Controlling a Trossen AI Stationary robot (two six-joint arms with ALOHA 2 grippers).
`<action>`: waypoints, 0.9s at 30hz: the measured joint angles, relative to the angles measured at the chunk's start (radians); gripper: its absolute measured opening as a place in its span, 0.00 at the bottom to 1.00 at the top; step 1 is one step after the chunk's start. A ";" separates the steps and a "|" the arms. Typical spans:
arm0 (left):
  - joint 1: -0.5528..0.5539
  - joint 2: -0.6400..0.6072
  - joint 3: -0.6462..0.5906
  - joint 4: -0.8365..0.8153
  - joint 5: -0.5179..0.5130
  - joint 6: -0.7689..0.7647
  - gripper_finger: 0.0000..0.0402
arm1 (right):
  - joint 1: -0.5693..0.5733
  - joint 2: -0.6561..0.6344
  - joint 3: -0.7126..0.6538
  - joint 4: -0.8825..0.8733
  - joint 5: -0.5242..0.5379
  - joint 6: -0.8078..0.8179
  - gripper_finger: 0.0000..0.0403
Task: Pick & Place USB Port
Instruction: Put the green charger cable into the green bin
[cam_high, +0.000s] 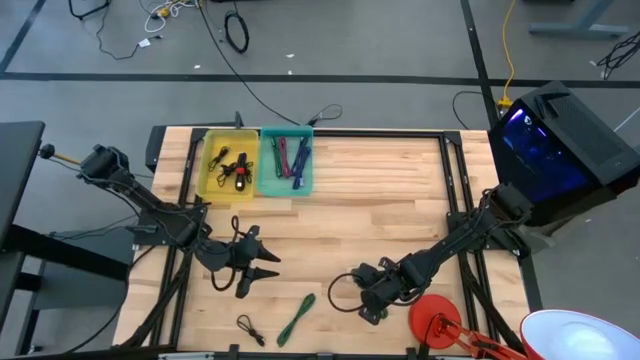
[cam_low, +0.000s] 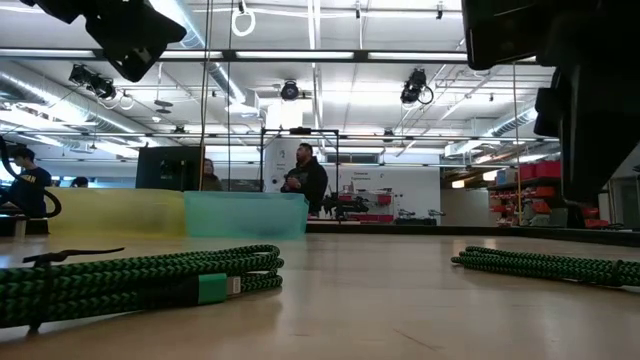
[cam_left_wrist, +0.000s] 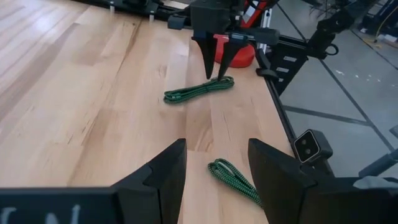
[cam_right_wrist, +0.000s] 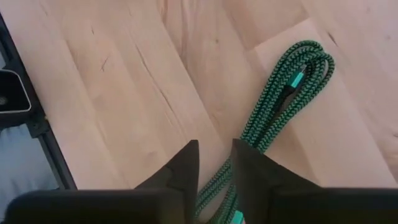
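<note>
A coiled green braided USB cable (cam_right_wrist: 280, 99) lies flat on the wooden table near its front right. My right gripper (cam_right_wrist: 216, 144) points steeply down over one end of the coil, slightly open, with strands (cam_right_wrist: 216, 183) in the gap between its fingers. The left wrist view shows that gripper (cam_left_wrist: 216, 74) standing just above the cable (cam_left_wrist: 199, 90). A second green cable (cam_high: 297, 318) lies nearer the front edge. My left gripper (cam_high: 262, 270) hovers open at the left-centre, nothing between its fingers (cam_left_wrist: 168, 168). My right gripper comes from above with a finger on either side of the coil's near-end strands (cam_right_wrist: 216, 183), roughly along the cable. The cable lies on the table. Whether the fingers touch it, I cannot tell.
A yellow bin (cam_high: 228, 165) and a teal bin (cam_high: 286, 162), both holding cables, stand at the far left. A small black cable (cam_high: 250, 328) lies at the front edge. A red lamp base (cam_high: 435, 320) and a white shade (cam_high: 580, 340) sit at the front right.
</note>
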 joint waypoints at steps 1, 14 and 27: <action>0.000 0.000 0.000 0.000 0.000 0.000 0.44 | 0.000 0.000 -0.004 0.006 0.006 0.000 0.25; 0.000 0.000 0.000 0.000 0.000 0.000 0.44 | 0.000 0.005 -0.099 0.081 0.015 0.079 0.31; 0.000 0.000 0.000 -0.001 0.000 0.000 0.44 | 0.001 0.101 -0.095 0.134 0.013 0.060 0.29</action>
